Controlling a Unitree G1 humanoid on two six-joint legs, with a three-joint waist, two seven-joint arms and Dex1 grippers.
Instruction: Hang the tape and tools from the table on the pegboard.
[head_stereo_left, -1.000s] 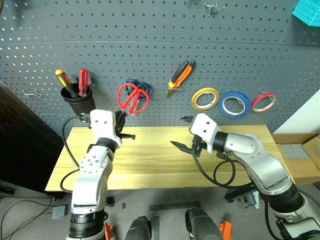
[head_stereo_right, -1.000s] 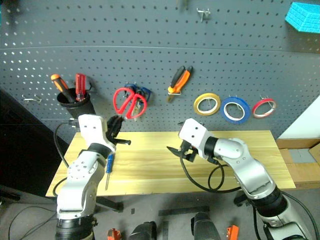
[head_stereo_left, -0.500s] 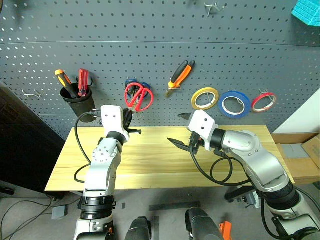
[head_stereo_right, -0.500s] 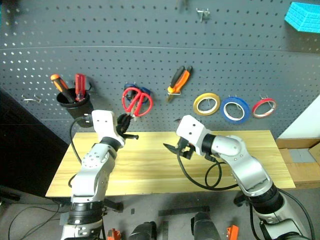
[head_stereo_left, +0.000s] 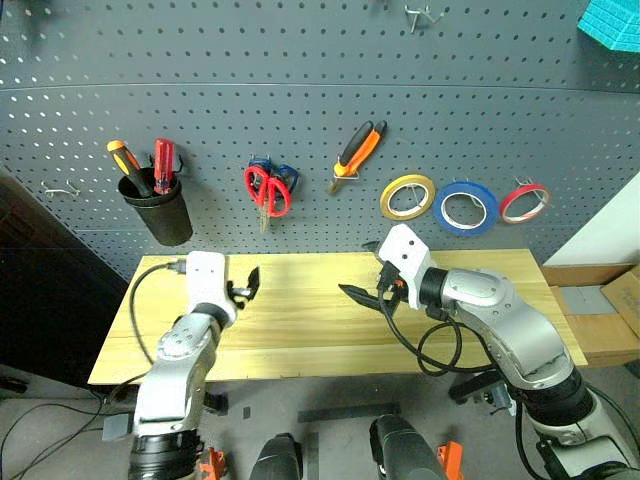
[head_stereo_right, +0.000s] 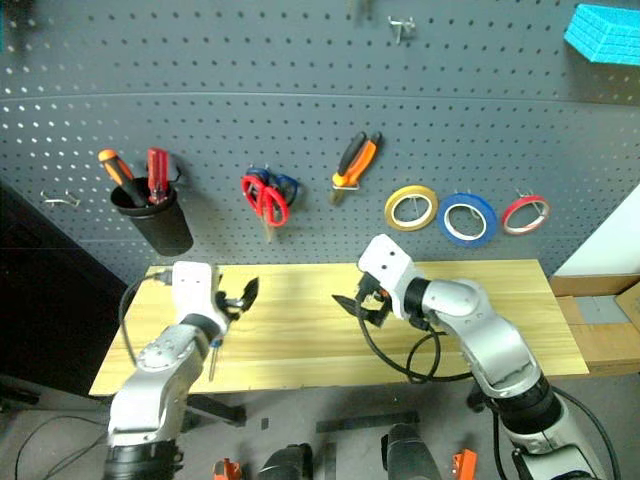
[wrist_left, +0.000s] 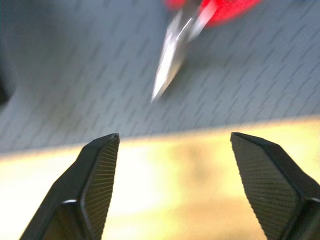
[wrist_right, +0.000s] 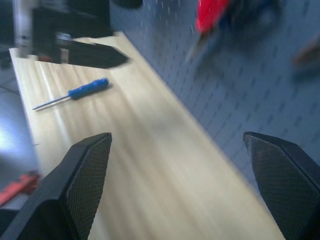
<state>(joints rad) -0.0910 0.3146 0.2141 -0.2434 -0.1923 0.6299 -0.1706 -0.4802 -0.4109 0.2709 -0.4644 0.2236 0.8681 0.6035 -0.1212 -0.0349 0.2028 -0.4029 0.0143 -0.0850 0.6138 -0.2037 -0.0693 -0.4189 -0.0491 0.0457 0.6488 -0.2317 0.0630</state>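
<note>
The red-handled scissors (head_stereo_left: 266, 190) hang blades down on the dark grey pegboard (head_stereo_left: 300, 80), and their blades (wrist_left: 172, 60) show in the left wrist view. The orange-and-black pliers (head_stereo_left: 358, 152) and the blue tape (head_stereo_left: 466, 208) hang there too. On the table (head_stereo_left: 300, 325), the blue-handled screwdriver (head_stereo_right: 212, 355) lies near the left end beside my left arm. My left gripper (head_stereo_left: 246, 286) is open and empty, low over the table below the scissors. My right gripper (head_stereo_left: 362, 268) hovers open and empty over the table's middle.
A black cup (head_stereo_left: 160, 205) with a red and an orange screwdriver hangs at the board's left. Blue-handled scissors (head_stereo_left: 283, 172) sit behind the red ones. Yellow tape (head_stereo_left: 408, 196) and red tape (head_stereo_left: 526, 202) flank the blue ring. A cardboard box (head_stereo_left: 600, 310) stands right of the table.
My left gripper opened and let go of the red scissors, which now hang on the board. It then dropped down and left toward the table. The right gripper stayed in place and rolled a little.
</note>
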